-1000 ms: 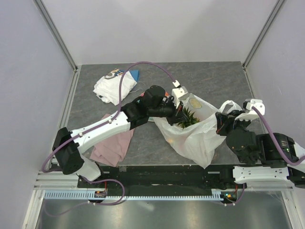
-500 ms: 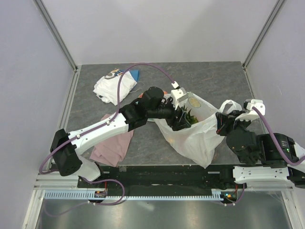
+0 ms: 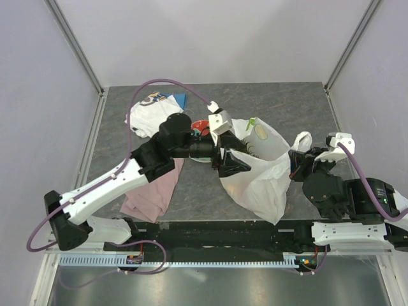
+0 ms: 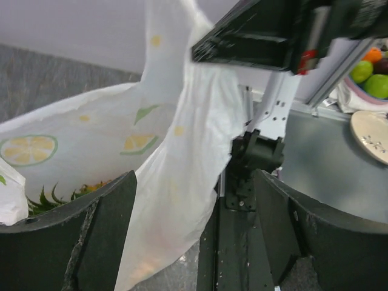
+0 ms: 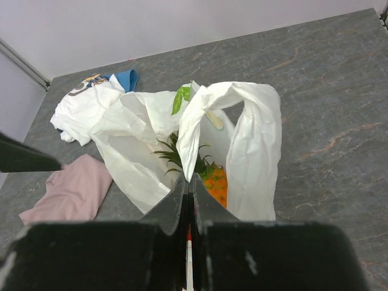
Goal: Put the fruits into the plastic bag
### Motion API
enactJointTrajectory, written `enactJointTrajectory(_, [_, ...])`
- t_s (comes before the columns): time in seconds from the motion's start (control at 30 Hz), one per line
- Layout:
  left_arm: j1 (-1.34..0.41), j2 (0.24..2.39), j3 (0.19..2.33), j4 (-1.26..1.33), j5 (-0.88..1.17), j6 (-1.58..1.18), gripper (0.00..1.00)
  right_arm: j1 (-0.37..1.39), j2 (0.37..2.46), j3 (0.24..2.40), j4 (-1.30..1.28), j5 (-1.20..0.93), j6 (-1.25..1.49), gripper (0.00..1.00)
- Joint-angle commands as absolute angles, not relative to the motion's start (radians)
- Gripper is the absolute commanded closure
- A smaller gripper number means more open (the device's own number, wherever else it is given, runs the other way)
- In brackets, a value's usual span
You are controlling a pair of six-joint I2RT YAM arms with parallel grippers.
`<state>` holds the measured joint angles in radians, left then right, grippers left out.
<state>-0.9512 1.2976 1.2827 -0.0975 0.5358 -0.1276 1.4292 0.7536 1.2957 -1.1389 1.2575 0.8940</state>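
Plastic bag (image 3: pixel 261 182), centre-right on the table (image 3: pixel 287 108), pineapple (image 5: pixel 215 182) inside. Right gripper (image 5: pixel 189 185) clamps its right-hand rim, holding the mouth up; left gripper (image 3: pixel 233 164), fingers spread and empty, lies just left of that mouth.

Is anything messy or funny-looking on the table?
Nothing looks spilled or broken. The plastic bag sags lopsided, with one handle pinched in the right gripper. The pineapple lies inside it, its green leaves poking toward the open mouth. The white cloth and the pink cloth lie crumpled, not folded flat.
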Motion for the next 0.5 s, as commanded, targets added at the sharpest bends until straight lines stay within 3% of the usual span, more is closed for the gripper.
enactJointTrajectory(0.0, [-0.948, 1.207, 1.318, -0.04, 0.615, -0.152, 0.14, 1.431, 0.75, 1.302, -1.152, 1.282, 0.896, 1.0])
enactJointTrajectory(0.3, [-0.875, 1.17, 1.31, -0.161, 0.37, -0.094, 0.11, 1.43, 0.735, 1.313, -1.16, 1.289, 0.893, 1.0])
enactJointTrajectory(0.47, [-0.577, 1.201, 1.223, -0.106, 0.466, -0.253, 0.11, 1.43, 0.715, 1.325, -1.178, 1.295, 0.897, 1.0])
